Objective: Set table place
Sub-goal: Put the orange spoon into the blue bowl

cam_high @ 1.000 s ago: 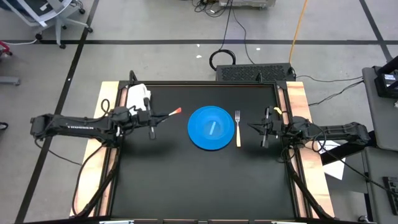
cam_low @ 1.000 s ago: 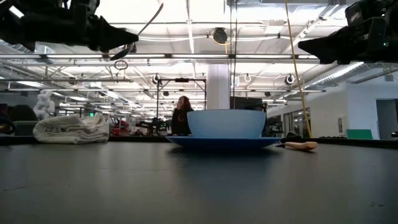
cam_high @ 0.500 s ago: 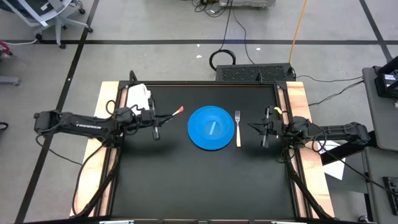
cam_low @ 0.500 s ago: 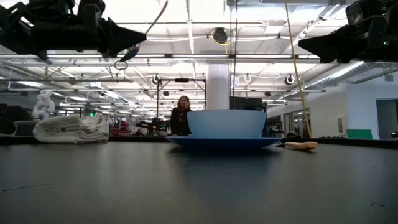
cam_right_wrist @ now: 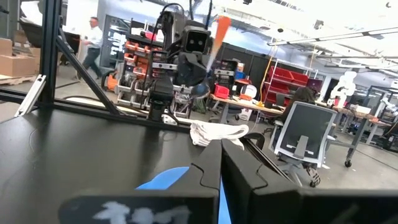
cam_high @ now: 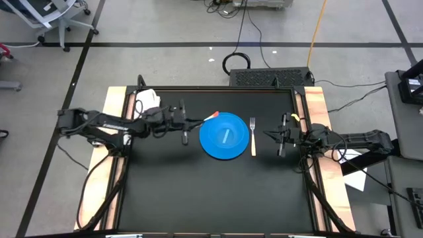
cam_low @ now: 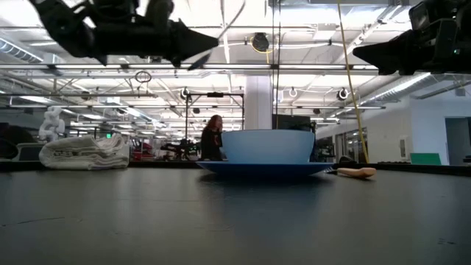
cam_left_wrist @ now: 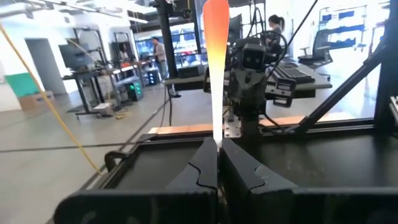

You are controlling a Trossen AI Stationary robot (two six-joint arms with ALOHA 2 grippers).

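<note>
My left gripper (cam_high: 186, 123) is shut on a slim utensil with an orange end (cam_high: 213, 116), above the black table (cam_high: 198, 192) just left of the blue plate (cam_high: 225, 135). A blue bowl (cam_low: 267, 146) stands on that plate (cam_low: 265, 168). A fork with a wooden handle (cam_high: 252, 137) lies right of the plate. My right gripper (cam_high: 280, 137) is shut and empty, above the table right of the fork. My left gripper pinches the utensil's narrow end (cam_left_wrist: 217, 140) between its two fingers. The fingers are about level and point toward the table's right, and the utensil runs on along them. Its orange end (cam_left_wrist: 216, 37) sticks out past the fingertips, lifted clear of the table.
A crumpled white cloth (cam_high: 147, 99) lies at the table's far left corner and shows in the low view (cam_low: 85, 152). Wooden strips (cam_high: 316, 106) run along the table's left and right sides. People and equipment stand in the room behind.
My left gripper has moved toward the table's right edge, toward the blue plate, carrying the utensil clear of the table. The orange end now reaches the plate's left rim. My right gripper has kept still.
</note>
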